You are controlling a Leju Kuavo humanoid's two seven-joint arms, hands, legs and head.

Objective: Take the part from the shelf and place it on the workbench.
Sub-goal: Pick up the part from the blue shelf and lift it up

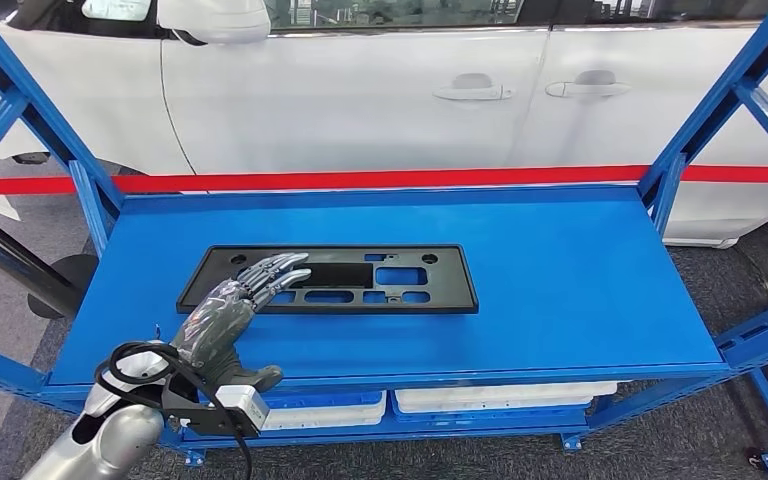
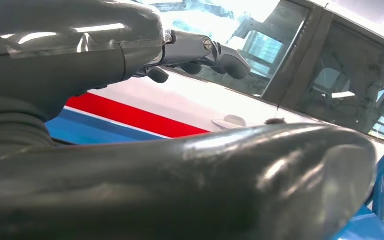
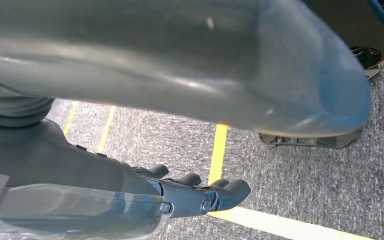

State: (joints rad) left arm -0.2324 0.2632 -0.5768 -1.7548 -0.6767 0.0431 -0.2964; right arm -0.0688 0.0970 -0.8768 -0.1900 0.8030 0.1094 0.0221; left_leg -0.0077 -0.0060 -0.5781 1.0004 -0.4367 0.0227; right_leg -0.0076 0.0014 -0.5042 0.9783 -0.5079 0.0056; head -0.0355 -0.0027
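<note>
The left hand (image 1: pixel 228 312) reaches in low over the blue shelf (image 1: pixel 560 270), fingers (image 1: pixel 278 270) spread and holding nothing, flat over the near-left end of the part (image 1: pixel 360 280), likely to get purchase. It is a flat black rectangular plate with cut-outs. The right hand (image 3: pixel 195 197) hangs above the floor, fingers loosely curled, holding nothing.

No writing, label, brand or number can be read anywhere here. The black part (image 1: pixel 330 279) under the left hand (image 1: pixel 228 310) carries no legible marking, and neither does the blue shelf (image 1: pixel 560 290) around it. The white car (image 1: pixel 380 90) beyond the hand shows no badge or plate. The floor (image 3: pixel 300 185) below the right hand (image 3: pixel 200 195) bears only plain yellow lines.
</note>
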